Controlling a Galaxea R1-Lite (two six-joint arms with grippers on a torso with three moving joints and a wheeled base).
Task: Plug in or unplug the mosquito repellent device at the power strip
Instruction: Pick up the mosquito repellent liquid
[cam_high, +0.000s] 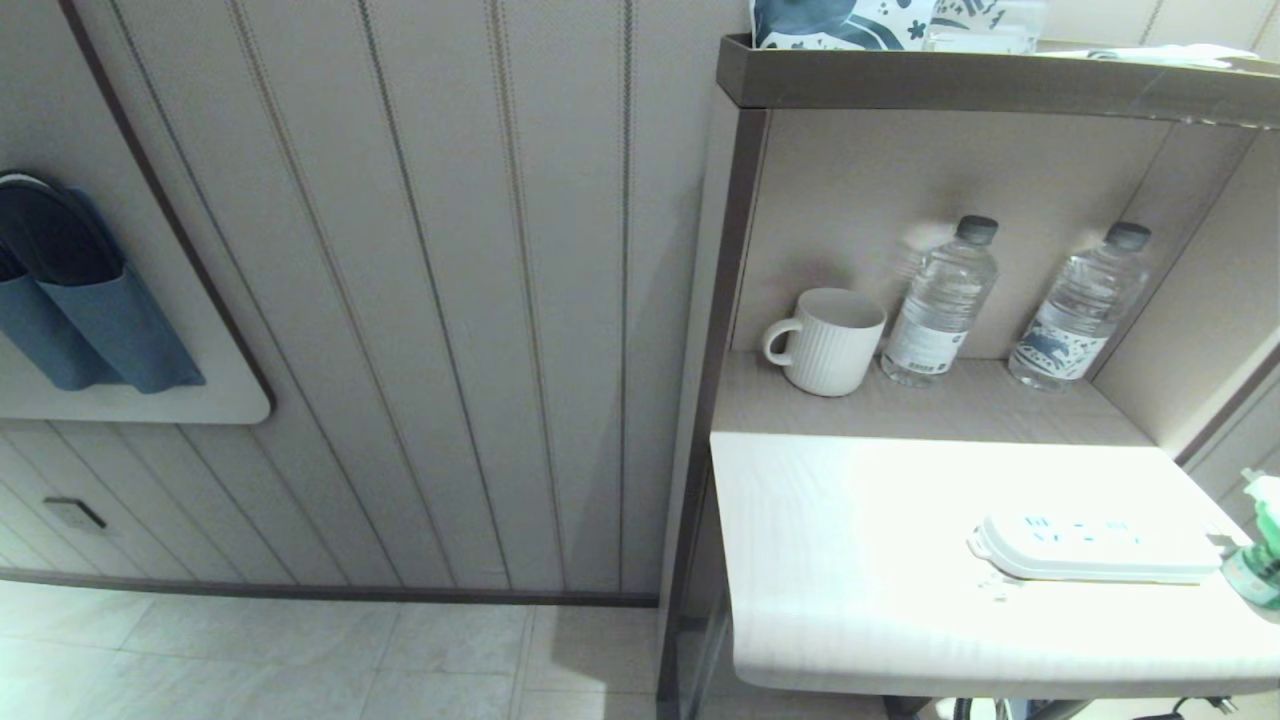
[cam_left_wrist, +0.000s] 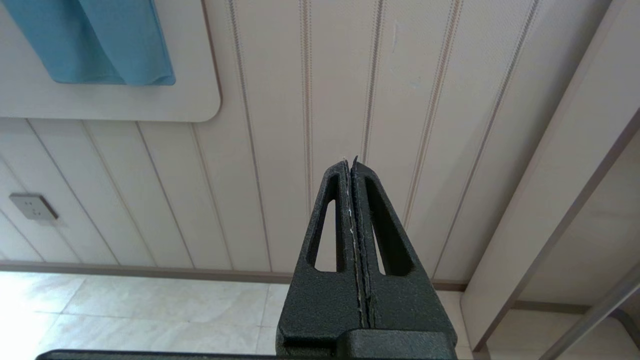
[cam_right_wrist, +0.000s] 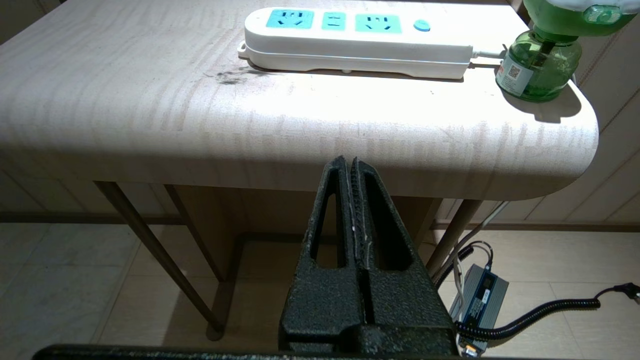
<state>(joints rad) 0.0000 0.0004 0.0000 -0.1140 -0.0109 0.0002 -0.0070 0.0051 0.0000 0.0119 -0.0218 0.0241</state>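
Observation:
The white power strip lies flat on the pale table, its blue sockets bare. The mosquito repellent device, a green bottle under a white-and-green head, stands upright on the table just past the strip's cord end, apart from the sockets. My right gripper is shut and empty, low in front of the table's front edge, well short of both. My left gripper is shut and empty, facing the panelled wall left of the table. Neither arm shows in the head view.
On the shelf behind the table stand a white ribbed mug and two clear water bottles. A blue holder hangs on the wall at left, above a wall socket. Under the table lie a grey adapter and cables.

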